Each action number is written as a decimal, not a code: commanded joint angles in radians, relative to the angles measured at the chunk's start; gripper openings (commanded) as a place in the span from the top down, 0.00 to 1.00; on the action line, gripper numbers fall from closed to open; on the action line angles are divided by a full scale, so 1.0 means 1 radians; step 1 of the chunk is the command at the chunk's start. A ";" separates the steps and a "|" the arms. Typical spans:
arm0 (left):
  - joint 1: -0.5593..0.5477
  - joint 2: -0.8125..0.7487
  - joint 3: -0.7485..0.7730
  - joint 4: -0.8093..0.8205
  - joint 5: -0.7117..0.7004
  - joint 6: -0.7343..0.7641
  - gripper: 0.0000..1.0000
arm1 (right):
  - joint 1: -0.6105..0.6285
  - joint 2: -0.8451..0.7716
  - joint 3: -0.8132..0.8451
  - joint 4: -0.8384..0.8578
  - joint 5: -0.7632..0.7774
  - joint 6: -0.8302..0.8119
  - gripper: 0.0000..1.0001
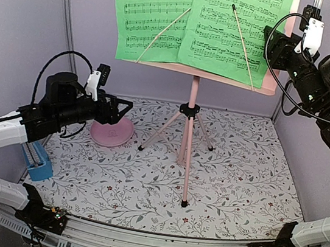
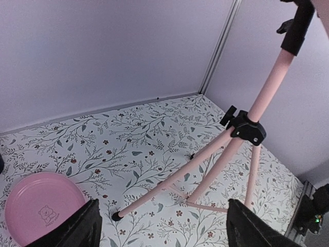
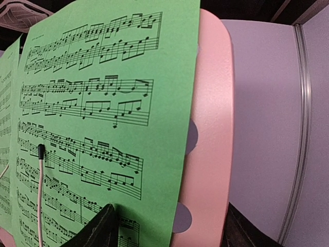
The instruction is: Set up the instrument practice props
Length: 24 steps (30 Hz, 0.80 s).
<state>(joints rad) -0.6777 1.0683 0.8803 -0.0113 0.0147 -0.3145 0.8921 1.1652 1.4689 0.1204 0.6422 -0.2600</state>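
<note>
The pink tripod music stand [image 1: 189, 118] stands upright mid-table, with its legs [image 2: 205, 163] spread on the floral mat. Two green sheet-music pages [image 1: 150, 11] [image 1: 234, 23] lean side by side on its desk [image 1: 282, 60], each under a thin wire arm. My right gripper [image 1: 270, 43] is up at the desk's right edge. Its jaws are open astride the edge of the right page [image 3: 108, 103] and the pink desk [image 3: 211, 128]. My left gripper [image 2: 164, 231] hangs open and empty to the left of the tripod. The blue metronome [image 1: 37, 164] stands at the mat's left edge.
A round pink disc [image 1: 111, 133] lies on the mat just under my left gripper and shows as the disc [image 2: 43, 211] in the left wrist view. Grey walls close in the back and both sides. The arm bases sit along the metal rail [image 1: 154, 245] at the near edge.
</note>
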 commanded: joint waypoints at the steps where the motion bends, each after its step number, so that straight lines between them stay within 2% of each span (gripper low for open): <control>1: 0.018 -0.005 0.025 0.023 -0.005 0.015 0.16 | -0.016 -0.004 0.018 -0.013 -0.021 -0.003 0.36; 20: 0.027 0.002 0.032 0.022 0.003 0.018 0.16 | -0.045 -0.035 0.012 -0.035 -0.046 -0.060 0.54; 22: 0.026 0.006 0.034 0.023 0.004 0.018 0.16 | -0.049 -0.034 0.012 -0.036 -0.048 -0.068 0.53; 24: 0.026 0.010 0.034 0.024 0.005 0.019 0.16 | -0.050 -0.032 0.014 -0.037 -0.049 -0.068 0.41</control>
<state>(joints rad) -0.6670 1.0683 0.8829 -0.0120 0.0151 -0.3069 0.8536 1.1408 1.4689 0.0971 0.6003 -0.3084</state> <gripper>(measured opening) 0.841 0.499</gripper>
